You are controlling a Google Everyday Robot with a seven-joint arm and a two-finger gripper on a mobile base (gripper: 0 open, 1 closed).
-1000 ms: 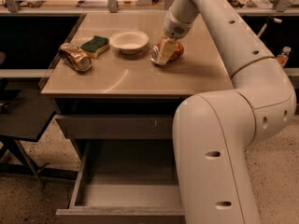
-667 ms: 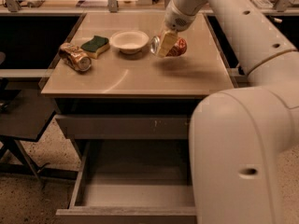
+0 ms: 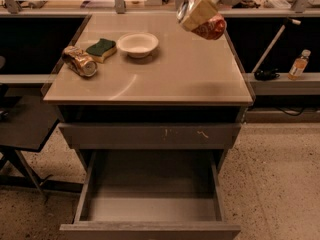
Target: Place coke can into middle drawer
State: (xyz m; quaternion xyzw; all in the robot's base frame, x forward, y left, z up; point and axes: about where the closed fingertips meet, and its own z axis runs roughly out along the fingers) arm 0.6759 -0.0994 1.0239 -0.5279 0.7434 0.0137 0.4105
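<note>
Gold can [image 3: 80, 61]: lying on the desk [image 3: 175, 79], far left.
Sponge [image 3: 101, 49]: just beside the gold can.
Bowl [image 3: 136, 44]: right of the sponge.
Middle drawer [image 3: 150, 210]: pulled open below.
End effector [image 3: 197, 15]: top right, clamped on the coke can [image 3: 211, 28].
Coke can: in the air above the desk's back right.

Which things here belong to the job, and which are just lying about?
Job: coke can, held above the tabletop by the gripper at top; open middle drawer below.
Lying about: brownish-gold can, green sponge, white bowl, bottle.
</note>
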